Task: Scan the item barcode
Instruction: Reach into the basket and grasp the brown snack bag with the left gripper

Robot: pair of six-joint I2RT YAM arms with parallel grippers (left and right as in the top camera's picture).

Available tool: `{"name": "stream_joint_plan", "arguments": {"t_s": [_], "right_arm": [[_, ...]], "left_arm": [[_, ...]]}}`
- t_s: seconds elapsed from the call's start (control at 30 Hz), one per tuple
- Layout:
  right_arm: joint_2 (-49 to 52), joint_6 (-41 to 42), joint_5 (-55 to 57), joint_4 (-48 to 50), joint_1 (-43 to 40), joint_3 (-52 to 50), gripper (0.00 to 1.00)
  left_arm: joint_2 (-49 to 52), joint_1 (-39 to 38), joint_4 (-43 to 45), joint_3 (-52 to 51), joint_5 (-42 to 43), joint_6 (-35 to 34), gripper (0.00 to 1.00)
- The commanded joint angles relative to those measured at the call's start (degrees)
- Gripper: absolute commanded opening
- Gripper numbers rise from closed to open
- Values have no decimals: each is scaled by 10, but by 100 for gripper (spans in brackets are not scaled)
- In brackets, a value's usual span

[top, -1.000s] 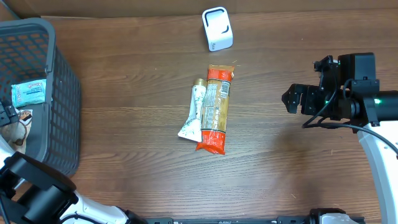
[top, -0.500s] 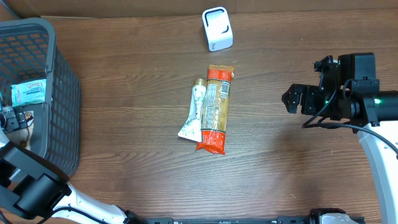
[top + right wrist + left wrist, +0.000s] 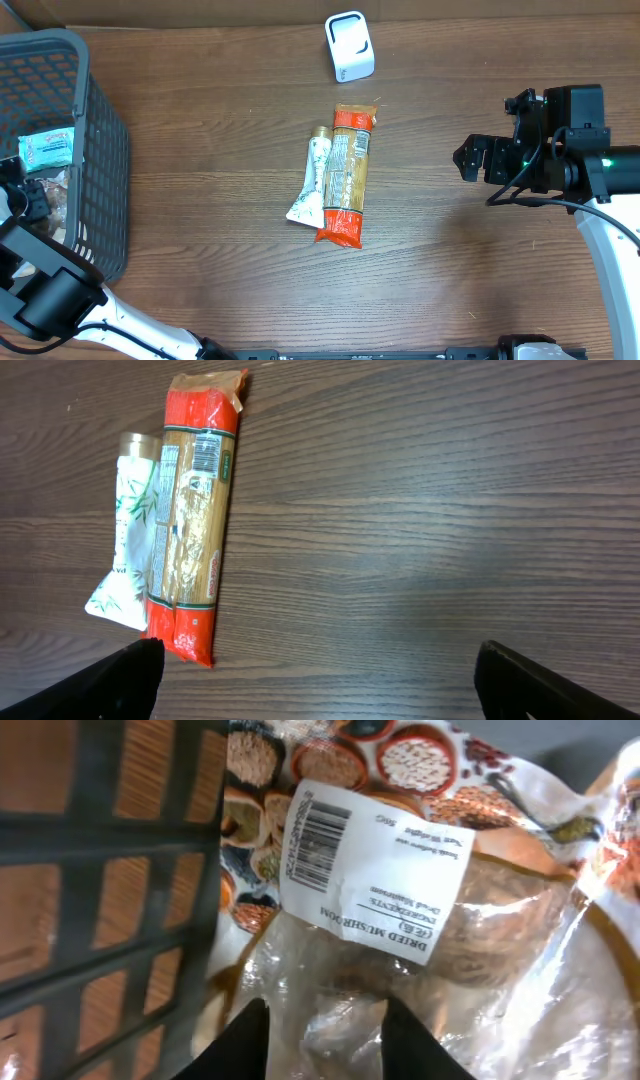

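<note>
Seen only from left wrist: left tool point(image 3: 322, 1025) pinching clear mushroom bag point(image 3: 480, 950), barcode label point(image 3: 370, 870) up, in basket point(image 3: 100, 150) at desk's point(image 3: 200, 250) left edge. Right tool point(image 3: 318, 660) wide open, empty.

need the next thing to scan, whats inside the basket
A clear bag labelled dried mushroom, its barcode showing, and a blue-and-white packet lie in the basket. The left gripper pinches the clear bag. Whatever lies under them is covered.
</note>
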Motion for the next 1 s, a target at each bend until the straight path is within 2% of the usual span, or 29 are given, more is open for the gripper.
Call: {"name": "stream_joint_plan", "arguments": {"t_s": [0.0,0.07,0.13,0.17,0.2,0.3,0.43,0.67,0.87,0.97], "right_arm": [[0,0,6,4,3,12,100],[0,0,6,4,3,12,100],[1,0,6,6,3,12,100],[1,0,6,7,3,12,100],[2,0,6,9,3,12,100],[3,0,6,10,3,12,100],[7,0,6,11,3,12,100],[10,0,6,19,3,12,100],[10,0,6,21,3,12,100],[10,0,6,21,3,12,100]], "left_arm": [[13,0,-2,-3,37,-7,39],[13,0,-2,-3,36,-17,54],[13,0,-2,-3,36,-29,77],[13,0,0,-3,36,-42,92],[13,0,1,-3,36,-52,100],[13,-3,5,-2,36,-84,100],[13,-9,5,-2,39,-89,100],[11,-14,-9,30,108,-161,99],[10,-21,-62,109,123,-178,100],[11,-24,-61,110,151,-165,100]]}}
